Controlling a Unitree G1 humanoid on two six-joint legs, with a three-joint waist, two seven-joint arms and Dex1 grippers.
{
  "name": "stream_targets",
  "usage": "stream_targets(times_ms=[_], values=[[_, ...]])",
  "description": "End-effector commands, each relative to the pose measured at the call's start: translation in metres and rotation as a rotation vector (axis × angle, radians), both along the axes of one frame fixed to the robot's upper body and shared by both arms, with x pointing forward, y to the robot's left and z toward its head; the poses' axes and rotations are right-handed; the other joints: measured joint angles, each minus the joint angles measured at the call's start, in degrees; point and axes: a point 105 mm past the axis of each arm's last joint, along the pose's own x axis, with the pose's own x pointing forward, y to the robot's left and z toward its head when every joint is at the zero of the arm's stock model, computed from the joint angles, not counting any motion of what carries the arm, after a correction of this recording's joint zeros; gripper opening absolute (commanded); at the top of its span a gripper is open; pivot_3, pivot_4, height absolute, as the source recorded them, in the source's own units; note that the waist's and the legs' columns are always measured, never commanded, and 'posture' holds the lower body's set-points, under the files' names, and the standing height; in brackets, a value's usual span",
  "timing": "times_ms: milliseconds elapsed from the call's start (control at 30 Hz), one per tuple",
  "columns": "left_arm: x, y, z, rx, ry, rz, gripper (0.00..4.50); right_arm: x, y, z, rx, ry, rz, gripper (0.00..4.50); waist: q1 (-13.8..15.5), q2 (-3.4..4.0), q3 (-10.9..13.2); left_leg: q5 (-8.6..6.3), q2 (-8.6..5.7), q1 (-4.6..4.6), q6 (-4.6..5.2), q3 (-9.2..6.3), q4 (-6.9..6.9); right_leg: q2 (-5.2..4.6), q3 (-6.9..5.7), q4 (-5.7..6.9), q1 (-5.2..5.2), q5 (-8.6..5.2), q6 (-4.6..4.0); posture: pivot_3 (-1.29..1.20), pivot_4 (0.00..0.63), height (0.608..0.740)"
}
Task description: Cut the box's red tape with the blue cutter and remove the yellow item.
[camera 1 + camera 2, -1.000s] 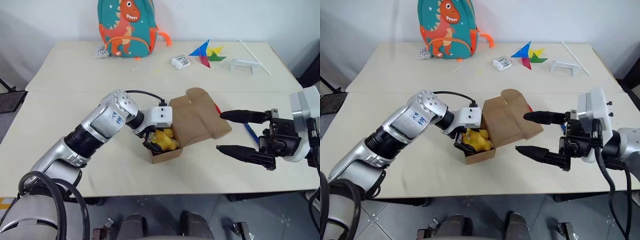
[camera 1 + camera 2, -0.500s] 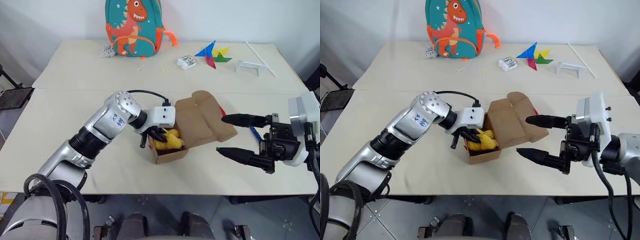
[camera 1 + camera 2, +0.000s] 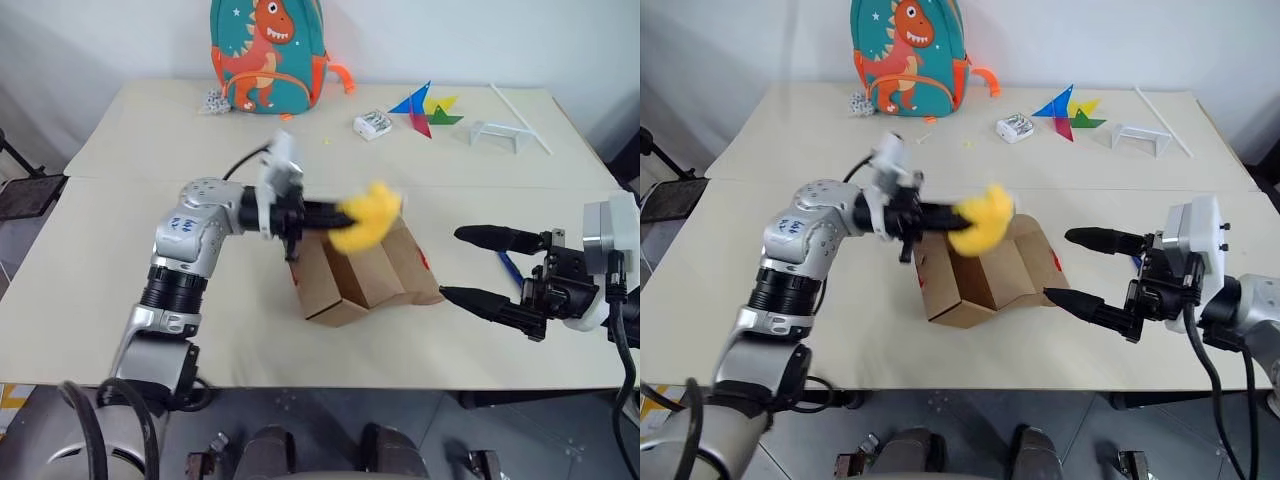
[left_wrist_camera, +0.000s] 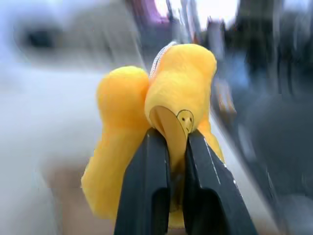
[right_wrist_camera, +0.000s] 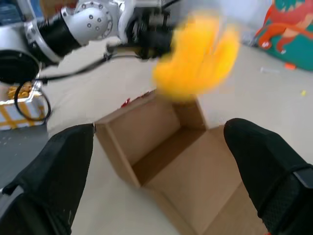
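One step short of done: yellow item [image 3: 367, 216] out of the box [image 3: 352, 282], not yet set down anywhere.

Held just above the box's open top, pinched between the shut fingers of the left gripper [image 4: 171, 149], body bulging out past the tips. Box open, flaps spread, red tape [image 3: 1054, 264] parted along its right side. Blue cutter [image 3: 508, 268] lying right of the box. Right gripper [image 3: 470, 266] spread wide and empty, hanging right of the box.

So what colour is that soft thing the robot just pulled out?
Bright yellow; the yellow item shows best in the left wrist view, pinched in the left gripper.
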Motion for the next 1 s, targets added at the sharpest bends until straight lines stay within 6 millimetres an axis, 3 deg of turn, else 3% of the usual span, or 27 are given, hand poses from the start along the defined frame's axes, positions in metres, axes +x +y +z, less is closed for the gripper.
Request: stream_targets(times_ms=[33,100,200,267,300,367,533,733,933,1000], values=[[0.007,0.082,0.019,-0.201,0.052,0.301,0.01,-0.001,0.009,0.017,0.134,-0.107,0.066,4.50,-1.00,-0.01,-0.01,0.00,0.00,0.03,0.00,-0.03,-0.02,0.00,-0.01,0.03,0.02,0.00,0.00,0.00,0.150,0.740],[0.002,0.118,0.013,-0.195,0.080,0.436,0.01,-0.003,0.015,0.020,0.181,-0.130,0.115,4.50,-2.54,0.02,-0.02,0.00,0.00,0.29,-0.01,-0.05,-0.28,0.01,0.11,0.15,0.00,0.00,0.00,0.00,0.150,0.740],[-0.009,0.163,-0.012,-0.054,0.086,0.641,0.01,-0.008,0.027,0.010,0.136,-0.133,0.203,4.50,-2.97,0.02,-0.01,0.02,-0.03,0.37,-0.07,-0.19,-0.58,0.01,0.06,0.22,-0.06,0.00,-0.01,0.00,0.150,0.740],[-0.018,0.198,-0.037,0.063,0.090,0.803,0.01,-0.011,0.036,0.002,0.118,-0.140,0.265,4.50,-2.84,0.00,-0.02,0.01,-0.04,0.41,-0.10,-0.19,-0.59,0.01,0.04,0.21,-0.04,0.00,-0.01,0.00,0.150,0.740],[-0.022,0.208,-0.044,0.094,0.087,0.850,0.01,-0.011,0.038,0.000,0.112,-0.149,0.282,4.50,-2.63,0.00,-0.01,0.00,-0.07,0.41,-0.10,-0.18,-0.58,0.00,0.04,0.17,-0.01,0.00,0.00,0.00,0.150,0.740],[-0.039,0.234,-0.075,0.242,0.097,0.951,0.01,-0.011,0.047,-0.008,0.126,-0.160,0.326,4.50,-2.52,-0.06,-0.04,0.00,-0.08,0.38,-0.11,-0.19,-0.54,0.00,0.04,0.13,0.01,0.00,0.00,0.00,0.150,0.740],[-0.066,0.244,-0.118,0.400,0.113,1.021,0.01,-0.003,0.052,-0.035,0.091,-0.236,0.336,4.50,-1.69,-0.09,-0.05,-0.01,-0.07,0.41,-0.12,-0.15,-0.53,0.00,0.05,0.12,0.03,-0.01,-0.01,0.00,0.150,0.740],[-0.074,0.235,-0.121,0.329,0.167,0.973,1.98,0.003,0.049,-0.041,0.090,-0.265,0.334,4.50,-1.50,-0.05,-0.05,-0.01,-0.06,0.44,-0.12,-0.09,-0.52,0.00,0.10,0.15,0.02,-0.01,-0.03,0.00,0.150,0.740],[-0.088,0.228,-0.089,0.285,0.167,0.830,3.88,0.004,0.039,-0.037,0.071,-0.259,0.327,4.50,-1.70,-0.05,-0.05,-0.02,-0.02,0.50,-0.13,-0.09,-0.55,0.01,0.09,0.23,0.01,-0.03,-0.06,0.00,0.150,0.740],[-0.092,0.235,-0.086,0.312,0.181,0.827,4.11,0.004,0.036,-0.035,0.064,-0.258,0.325,4.50,-1.81,-0.04,-0.04,-0.02,-0.02,0.52,-0.14,-0.08,-0.57,0.01,0.09,0.21,0.02,-0.03,-0.06,0.00,0.150,0.740]])
